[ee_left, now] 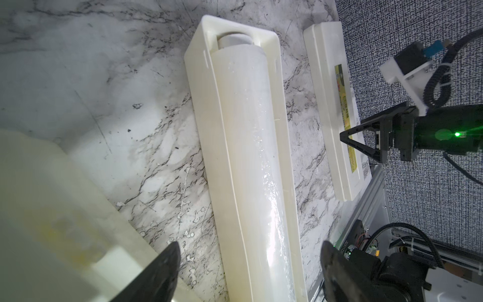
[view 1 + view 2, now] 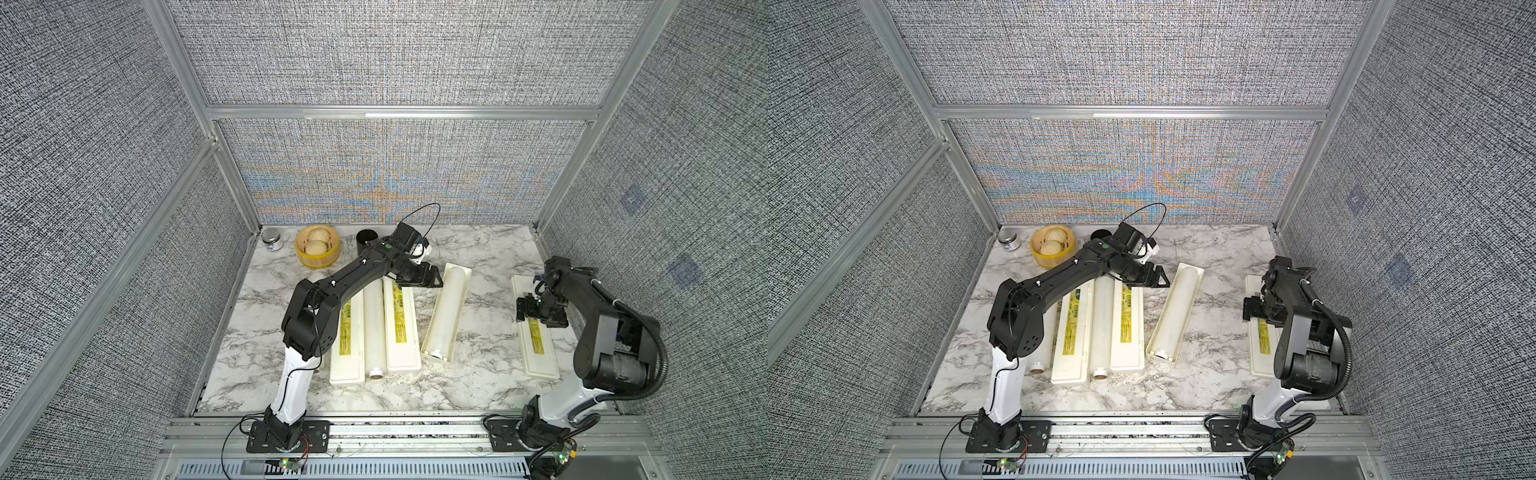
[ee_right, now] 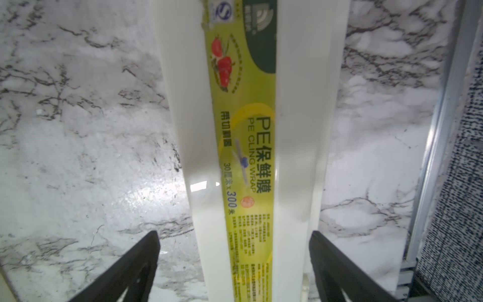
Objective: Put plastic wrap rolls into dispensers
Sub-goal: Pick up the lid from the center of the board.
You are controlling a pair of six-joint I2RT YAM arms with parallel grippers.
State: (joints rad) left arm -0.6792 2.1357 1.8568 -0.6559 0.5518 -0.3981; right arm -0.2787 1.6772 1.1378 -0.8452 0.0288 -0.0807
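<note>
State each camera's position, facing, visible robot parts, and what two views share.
Top views: high above arm bases, looking down on marble table, left arm, right arm.
Left wrist: behind left end effector, facing open cream plastic dispenser holding translucent roll.
Right wrist: behind right end effector, facing lidded yellow-labelled cream dispenser.
Shared: both wrist views show that lidded dispenser.

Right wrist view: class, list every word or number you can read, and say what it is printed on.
All on the yellow label of the dispenser lid:
"PE保鲜膜"
"PE CLING WRAP"
"30厘米 x 300米"
"带切割器" (faint)
Fine print and logo text: too blurred to read.
</note>
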